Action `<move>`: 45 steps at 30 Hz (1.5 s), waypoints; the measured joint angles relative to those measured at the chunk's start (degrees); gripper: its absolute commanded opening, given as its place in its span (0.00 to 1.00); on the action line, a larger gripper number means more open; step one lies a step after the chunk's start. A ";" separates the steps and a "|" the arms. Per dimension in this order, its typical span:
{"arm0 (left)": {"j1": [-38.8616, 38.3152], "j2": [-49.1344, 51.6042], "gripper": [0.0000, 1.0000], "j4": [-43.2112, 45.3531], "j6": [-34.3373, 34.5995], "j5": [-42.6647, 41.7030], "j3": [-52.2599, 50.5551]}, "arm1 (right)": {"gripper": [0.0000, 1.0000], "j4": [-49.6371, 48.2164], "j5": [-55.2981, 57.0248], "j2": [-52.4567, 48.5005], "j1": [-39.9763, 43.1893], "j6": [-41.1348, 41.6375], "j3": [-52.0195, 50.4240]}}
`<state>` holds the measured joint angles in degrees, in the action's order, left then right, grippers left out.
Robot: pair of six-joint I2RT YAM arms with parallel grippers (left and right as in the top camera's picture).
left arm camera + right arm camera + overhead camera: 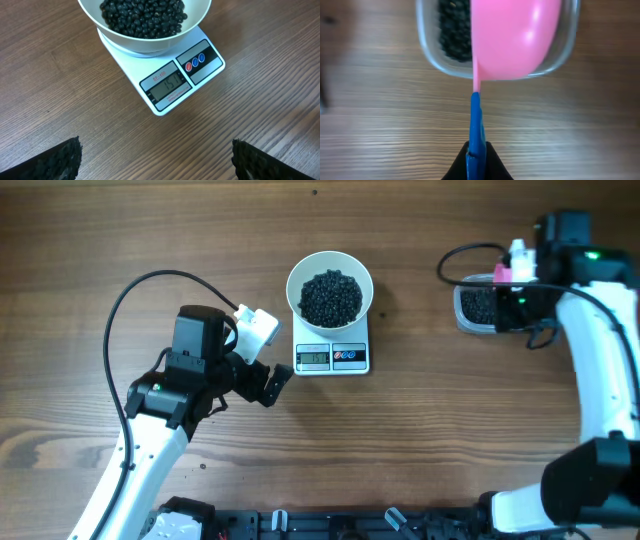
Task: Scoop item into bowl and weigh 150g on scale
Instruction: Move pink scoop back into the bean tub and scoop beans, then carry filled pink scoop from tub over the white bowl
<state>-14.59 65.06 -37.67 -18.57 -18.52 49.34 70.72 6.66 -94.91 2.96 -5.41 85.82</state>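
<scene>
Left gripper (157,162): jaws spread wide, empty, well above the table (60,100). The scale (172,82) lies just ahead of its fingertips, display facing it, with the bowl (145,46) seated on the platform beyond the display. The item (331,297) fills much of the bowl. The digits look close to target, though they are not sharp enough to certify.

Right gripper (477,160): clamped narrow on the blue handle (476,120) of a pink scoop (515,35). The scoop head sits straight out beyond the tips, over the clear tub (422,50) that holds the reserve beans (whether the scoop carries any cannot be told from this angle).

Risks noted:
- Lowering the open left fingers while moving forward could nudge the scale and corrupt the reading.
- A further scoop tipped in whole would probably overshoot.
- The thin handle could pivot in the pinch and spill beans during transit.
</scene>
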 measured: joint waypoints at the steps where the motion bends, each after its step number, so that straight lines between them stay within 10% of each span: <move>1: 0.00 0.00 1.00 -0.02 0.00 0.00 0.00 | 0.04 0.00 2.14 -0.39 -0.83 0.31 -0.07; 13: 0.00 0.00 1.00 -0.02 0.00 0.00 0.00 | 0.04 -0.37 15.56 -0.90 -4.37 1.27 -0.20; 28: 0.00 0.00 1.00 0.00 0.00 0.00 0.00 | 0.04 -8.55 -14.16 -0.87 -8.59 -2.60 7.93; 45: 0.00 0.00 1.00 -0.02 0.00 -0.02 0.00 | 0.04 -14.51 -14.21 -7.15 -27.39 -1.75 8.00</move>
<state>-14.59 65.06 -37.69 -18.57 -18.55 49.34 56.21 -7.55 -102.06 -24.43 -7.16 93.82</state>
